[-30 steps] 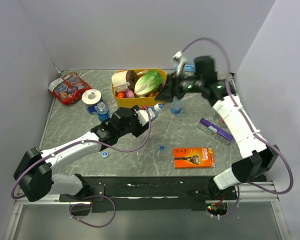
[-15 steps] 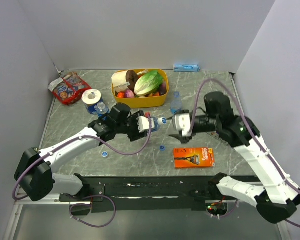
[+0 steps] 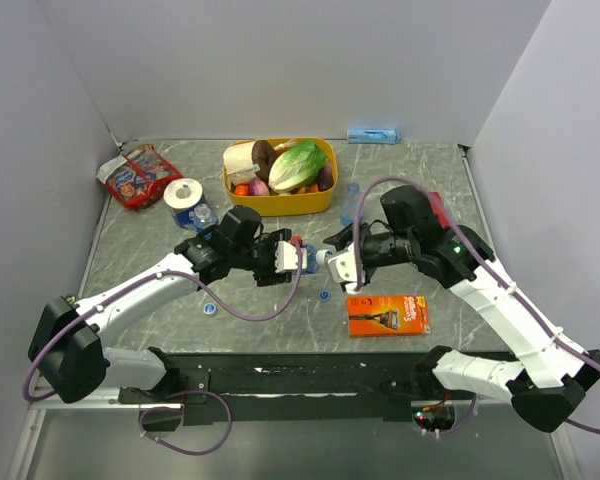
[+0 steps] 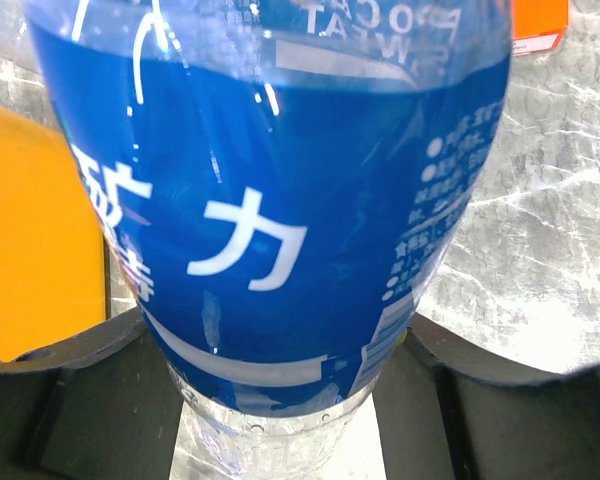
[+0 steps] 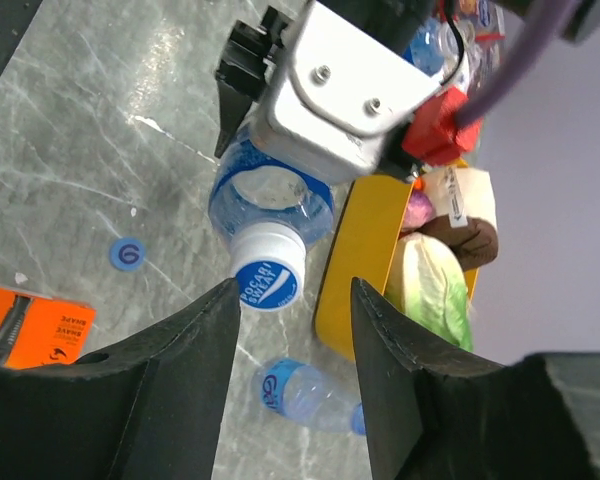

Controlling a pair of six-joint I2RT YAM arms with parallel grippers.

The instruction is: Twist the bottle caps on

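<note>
Where my grippers meet: mid-frame in the top view, above the grey marbled table.
My left gripper: clamped on the bottle, which lies on its side with its mouth toward my right arm.
That bottle's cap: blue-topped, sitting on the neck.
My right gripper: fingers apart, one on either side of the cap; contact I cannot tell.
Two loose caps: on the table, lower centre and left of centre.
Room: plain pale walls on three sides.
Clutter: yellow basket upper centre, orange pack lower right.
</note>
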